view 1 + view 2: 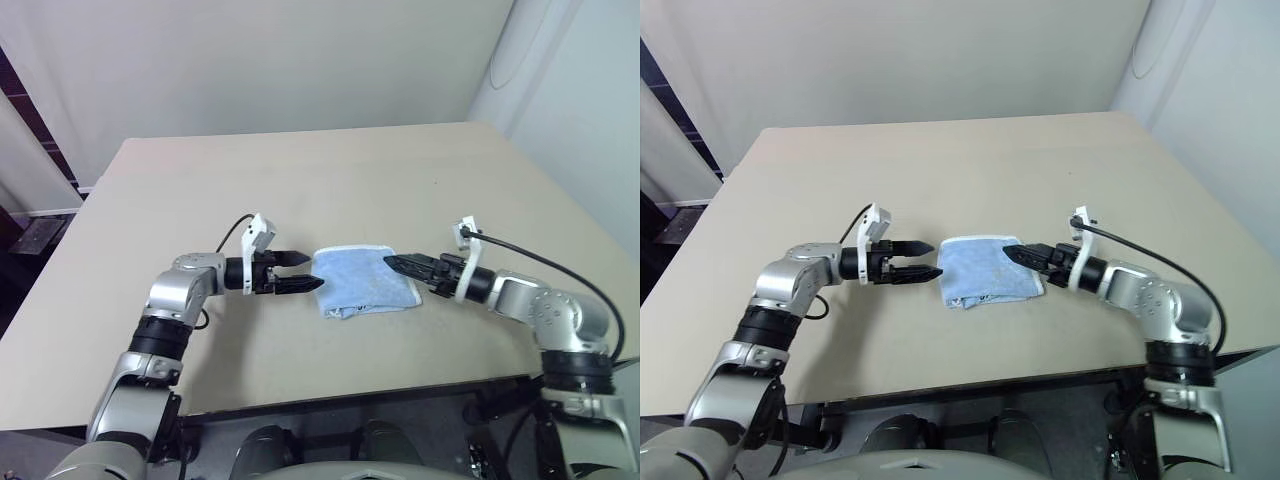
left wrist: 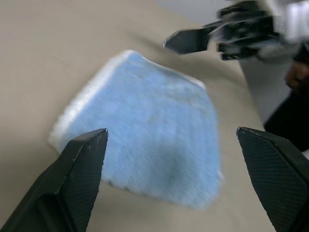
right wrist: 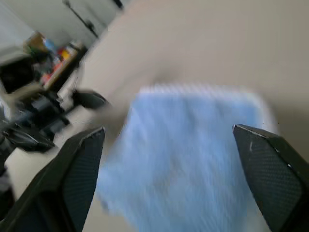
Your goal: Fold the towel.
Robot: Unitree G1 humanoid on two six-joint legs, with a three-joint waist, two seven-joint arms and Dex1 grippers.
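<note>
Blue terry, folded into a small pad, the towel [image 1: 362, 281] lies flat near the front edge of the beige tabletop [image 1: 330, 180], its near-left corner rumpled (any mark or loop is hard to make out). Left hand [image 1: 300, 271] and right hand [image 1: 395, 264] flank it, each with fingers spread wide, holding nothing, tips just beside its edges. Pale walls stand behind.
</note>
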